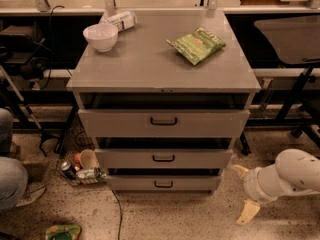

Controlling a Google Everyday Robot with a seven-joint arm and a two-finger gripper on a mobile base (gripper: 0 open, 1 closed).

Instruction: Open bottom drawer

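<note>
The gripper (pixel 241 194) hangs low beside the cabinet (pixel 210 124), its fingers (pixel 248 212) spread wide, holding nothing. I think it should slide across to the small dark handle (pixel 163 184) on the bottom drawer (pixel 130 183), the thin one nearest the floor, pinch it and pull straight out. A white bowl (pixel 100 36) and a green bag (pixel 198 45) sit on the grey top (pixel 150 66).

I see a white bowl (pixel 100 36) on the cabinet (pixel 150 71) top, back left, and a green snack bag (pixel 197 45) back right. Cans and a cup (pixel 82 166) lie by the cabinet's lower left. The gripper (pixel 244 191) hangs low at its right, fingers spread.
</note>
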